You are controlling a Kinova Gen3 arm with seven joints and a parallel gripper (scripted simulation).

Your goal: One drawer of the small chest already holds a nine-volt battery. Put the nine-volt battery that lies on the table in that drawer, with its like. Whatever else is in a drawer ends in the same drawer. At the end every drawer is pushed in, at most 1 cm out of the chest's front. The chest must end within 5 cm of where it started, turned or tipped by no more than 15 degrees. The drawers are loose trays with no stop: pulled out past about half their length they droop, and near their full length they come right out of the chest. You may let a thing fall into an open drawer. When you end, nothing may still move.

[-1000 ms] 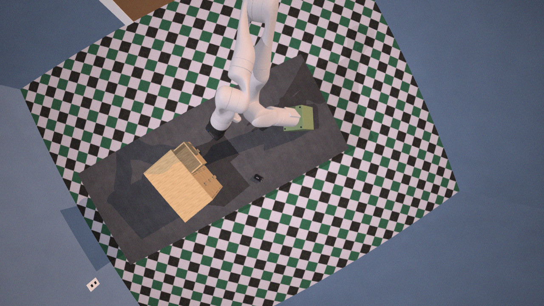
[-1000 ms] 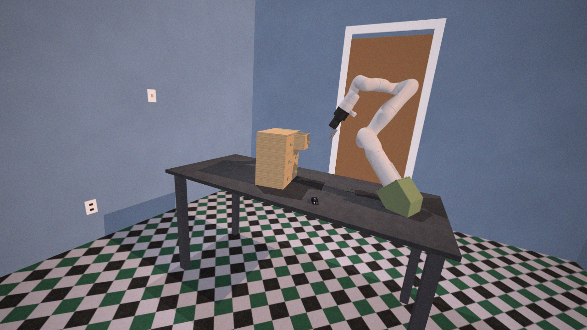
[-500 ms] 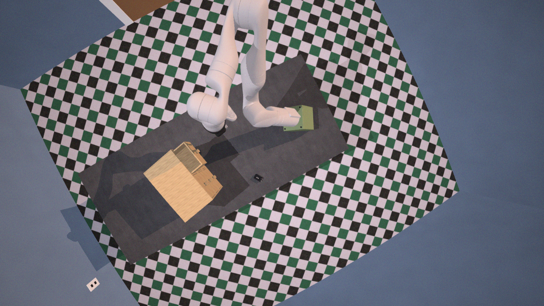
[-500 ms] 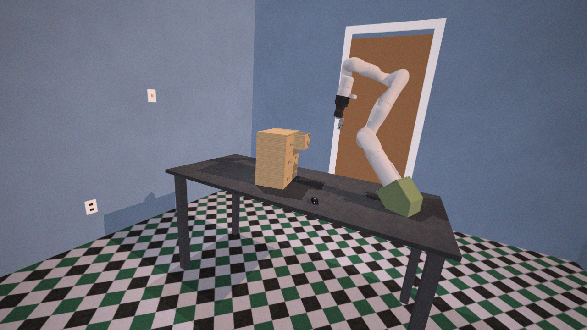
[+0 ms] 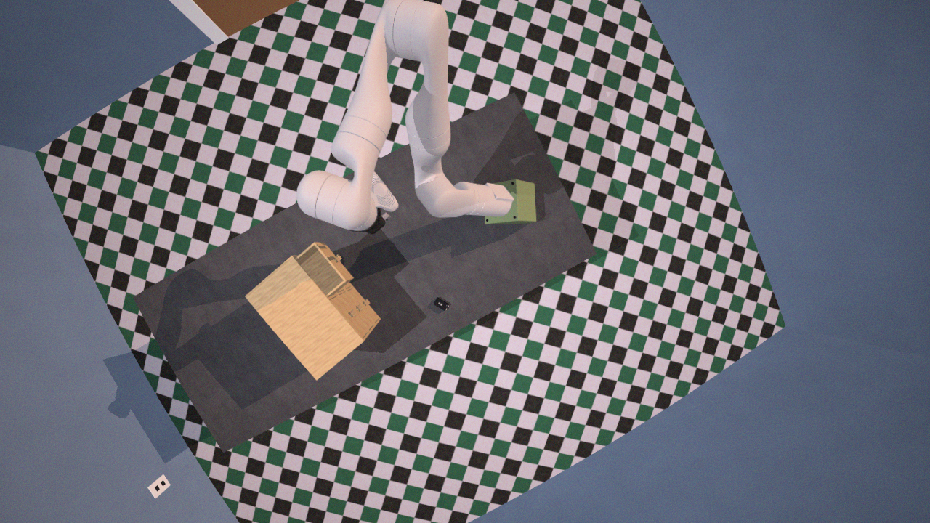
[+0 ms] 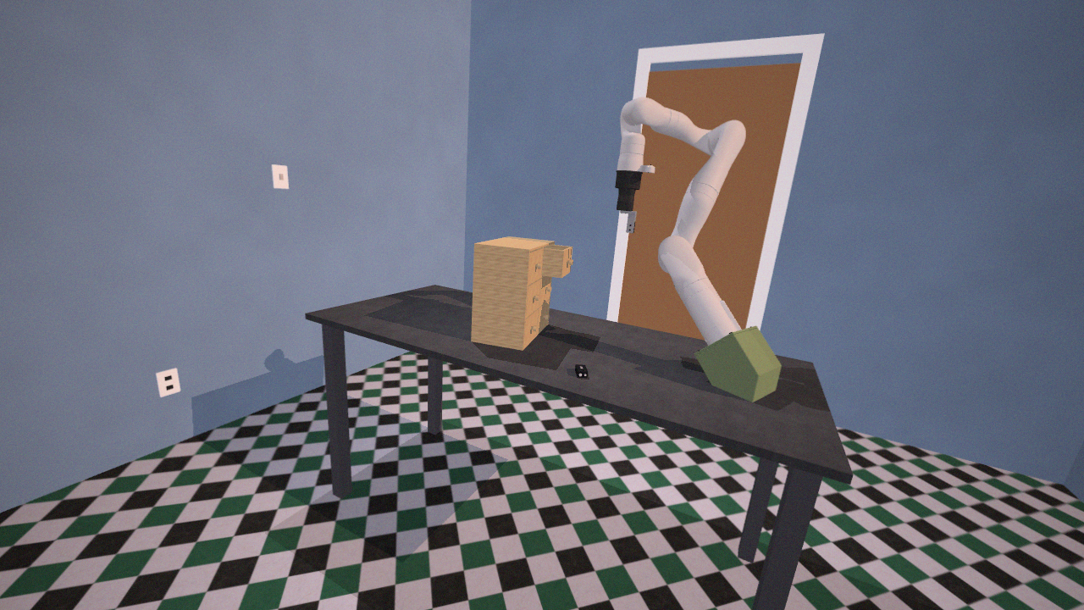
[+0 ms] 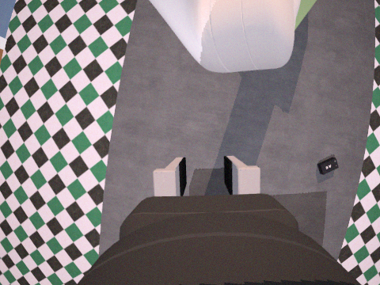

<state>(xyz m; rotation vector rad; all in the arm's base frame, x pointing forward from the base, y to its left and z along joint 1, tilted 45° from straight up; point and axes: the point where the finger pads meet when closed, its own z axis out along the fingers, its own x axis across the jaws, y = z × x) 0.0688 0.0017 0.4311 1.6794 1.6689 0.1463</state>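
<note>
The black two-finger pincer (image 5: 384, 216) (image 6: 630, 222) (image 7: 205, 170) points down, partly open, with nothing between its fingers; the white, jointed arm (image 5: 364, 130) (image 6: 700, 189) (image 7: 245, 36) is bent high. The black, block-shaped battery (image 5: 442, 303) (image 6: 581, 370) (image 7: 328, 165) lies on the surface (image 5: 494, 266) (image 6: 651, 386) (image 7: 158, 99). Only the top view looks into the pulled-out wooden drawer (image 5: 338, 267) (image 6: 559, 261).

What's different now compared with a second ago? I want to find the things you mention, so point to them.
The arm's wrist end swung up and the fingers (image 6: 630, 222) turned from a slant to pointing nearly straight down, holding nothing. The chest (image 5: 310, 318) (image 6: 501, 296), its pulled-out drawer (image 5: 339, 278) (image 6: 561, 261) and the battery (image 5: 442, 303) (image 6: 581, 370) (image 7: 328, 165) stayed put.
</note>
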